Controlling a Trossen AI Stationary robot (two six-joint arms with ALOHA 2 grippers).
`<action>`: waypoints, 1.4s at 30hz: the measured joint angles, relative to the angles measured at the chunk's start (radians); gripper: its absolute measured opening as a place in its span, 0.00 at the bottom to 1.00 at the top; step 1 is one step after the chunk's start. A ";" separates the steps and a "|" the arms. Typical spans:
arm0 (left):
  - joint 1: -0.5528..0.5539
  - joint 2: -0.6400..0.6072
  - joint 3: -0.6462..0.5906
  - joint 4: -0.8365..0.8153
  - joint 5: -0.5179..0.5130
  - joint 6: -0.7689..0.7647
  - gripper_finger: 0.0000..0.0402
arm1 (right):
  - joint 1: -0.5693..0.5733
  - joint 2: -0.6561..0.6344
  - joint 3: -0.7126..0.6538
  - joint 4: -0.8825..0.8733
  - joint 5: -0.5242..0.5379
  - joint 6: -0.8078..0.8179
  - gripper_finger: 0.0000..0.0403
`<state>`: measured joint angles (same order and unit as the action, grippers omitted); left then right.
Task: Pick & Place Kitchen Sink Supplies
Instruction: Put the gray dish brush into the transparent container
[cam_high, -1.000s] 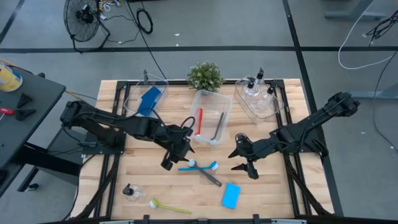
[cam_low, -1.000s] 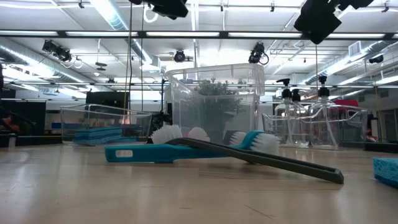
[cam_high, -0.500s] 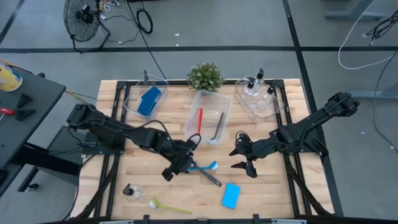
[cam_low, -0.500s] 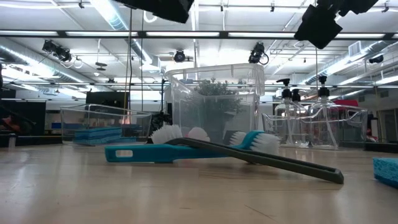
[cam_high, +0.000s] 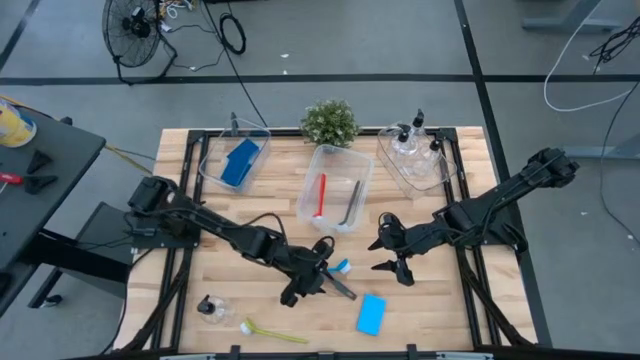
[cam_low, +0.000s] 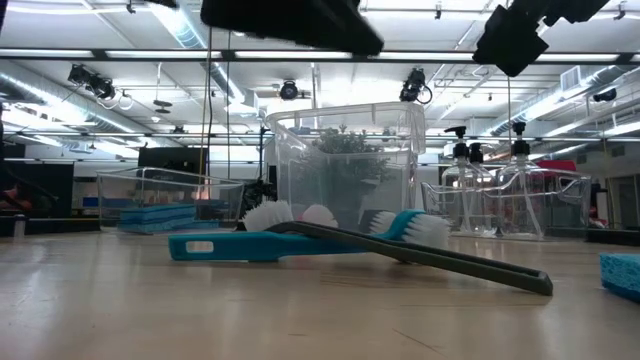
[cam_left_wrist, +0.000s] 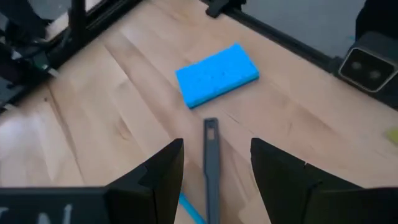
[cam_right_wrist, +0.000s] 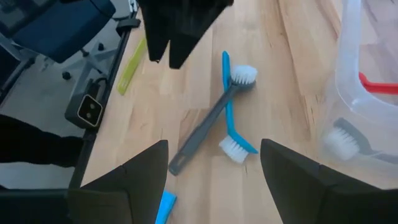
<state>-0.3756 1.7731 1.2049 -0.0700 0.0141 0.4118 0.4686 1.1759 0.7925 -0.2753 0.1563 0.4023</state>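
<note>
A blue brush (cam_high: 335, 267) and a grey brush (cam_high: 338, 285) lie crossed on the table's middle, the grey handle resting over the blue one (cam_low: 250, 245). My left gripper (cam_high: 312, 282) hovers open above them. In the left wrist view the grey handle's free end (cam_left_wrist: 210, 149) shows between its fingers, untouched. My right gripper (cam_high: 388, 256) waits open to the brushes' right, above the table. A blue sponge (cam_high: 371, 313) lies flat near the front edge. A clear pump bottle (cam_high: 210, 308) and a yellow-green brush (cam_high: 272, 331) lie at the front left.
Three clear bins stand at the back. The left one (cam_high: 213, 170) holds a blue sponge, the middle one (cam_high: 358, 205) a red and a grey brush, and the right one (cam_high: 392, 165) pump bottles. A potted plant (cam_high: 329, 122) stands behind them. Bare wood lies around the brushes.
My left gripper has gone from beside the middle bin toward the table's near edge and right, sinking, and now hangs over the crossed brushes, still open. The brushes and my right gripper have kept still.
</note>
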 joint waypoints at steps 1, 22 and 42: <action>0.000 0.012 0.000 -0.003 0.000 0.001 0.48 | 0.000 0.000 0.000 -0.005 -0.007 -0.002 0.64; 0.049 0.147 0.000 0.038 0.012 -0.034 0.48 | 0.087 -0.236 0.134 0.018 0.158 -0.127 0.64; 0.052 0.193 0.000 0.062 0.024 0.018 0.48 | 0.091 -0.218 0.250 -0.239 0.233 -0.123 0.64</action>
<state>-0.3237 1.9665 1.2048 -0.0078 0.0383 0.4302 0.5598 0.9581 1.0424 -0.5141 0.3892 0.2789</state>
